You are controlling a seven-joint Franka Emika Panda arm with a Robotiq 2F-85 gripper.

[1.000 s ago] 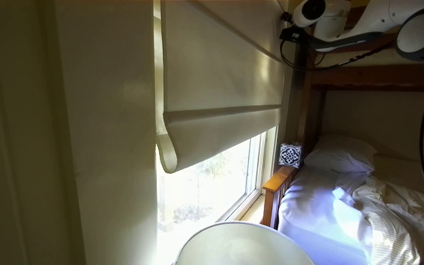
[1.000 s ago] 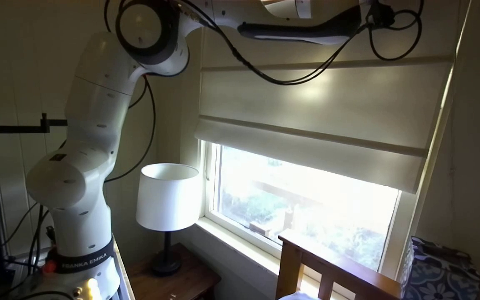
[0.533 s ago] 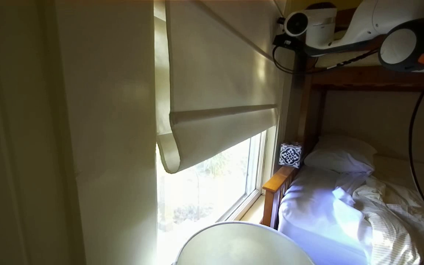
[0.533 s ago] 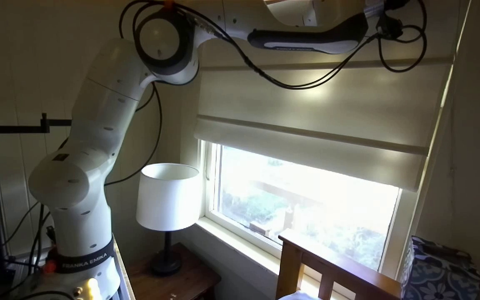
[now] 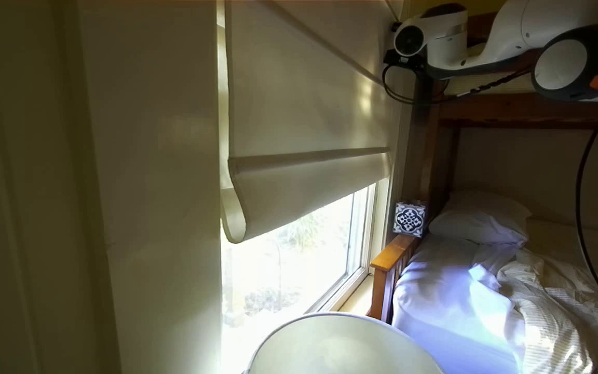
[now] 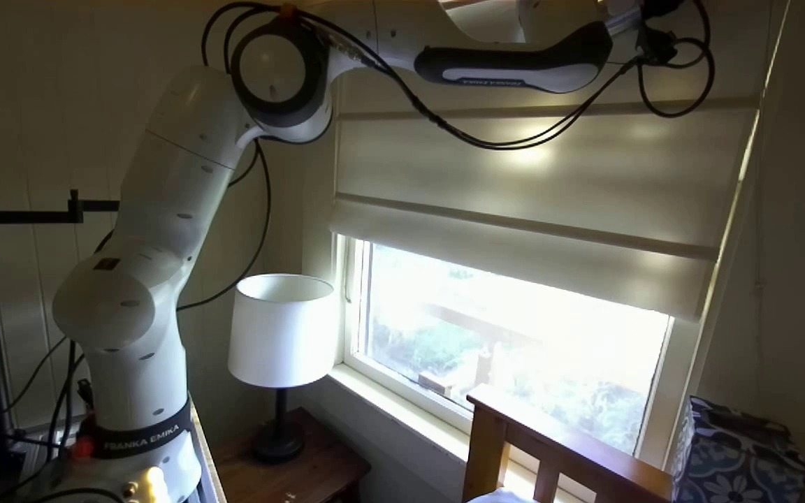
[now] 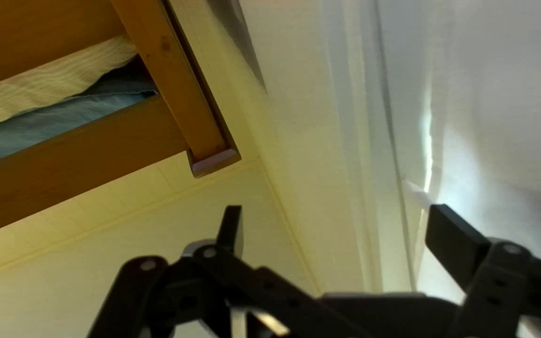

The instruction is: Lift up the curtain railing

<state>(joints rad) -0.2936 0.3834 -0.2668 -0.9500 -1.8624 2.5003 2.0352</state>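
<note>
The curtain railing, a cream fabric blind with horizontal folds, hangs over the upper window in both exterior views (image 5: 309,114) (image 6: 528,181). Its rolled bottom edge is level with the middle of the window, and bright glass shows below it. In the wrist view, the pale blind (image 7: 510,103) fills the right side. My gripper (image 7: 338,225) is open, with nothing between its fingers. Its right finger overlaps the blind's side edge; I cannot tell whether they touch. The left finger is in front of the yellowish ceiling or wall. In both exterior views, the fingers are hidden or out of frame.
A wooden bunk-bed frame (image 7: 172,84) is at the upper left of the wrist view. A white lamp (image 6: 282,332) stands on a wooden nightstand beside the window. A patterned box (image 5: 409,219) is by the bed headboard (image 6: 570,440). Loose black cables (image 6: 486,144) hang under the forearm.
Over the last second the arm has come lower and a little closer to the window's far side, barely moving in the last half second. The blind's free side edge swung outward, then back.
</note>
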